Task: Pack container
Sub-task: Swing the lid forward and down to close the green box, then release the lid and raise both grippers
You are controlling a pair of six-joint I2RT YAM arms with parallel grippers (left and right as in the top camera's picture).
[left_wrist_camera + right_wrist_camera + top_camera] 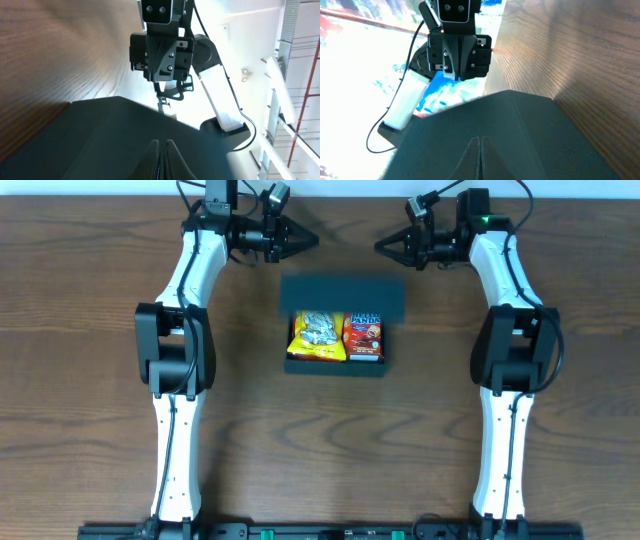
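The dark teal container (335, 368) sits at the table's middle with its flap lid (342, 295) open toward the back. Inside lie a yellow snack packet (318, 335) on the left and a red snack packet (364, 337) on the right. My left gripper (311, 240) is shut and empty behind the lid's left side. My right gripper (381, 248) is shut and empty behind its right side. In the left wrist view the shut fingers (161, 146) point over the lid's dark surface (100, 135). The right wrist view shows the same: shut fingers (478, 142) over the lid (530, 130).
The brown wooden table (90, 330) extends to both sides of the container. Each wrist view shows the other arm's gripper facing it across the lid, in the left wrist view (162, 55) and in the right wrist view (457, 50).
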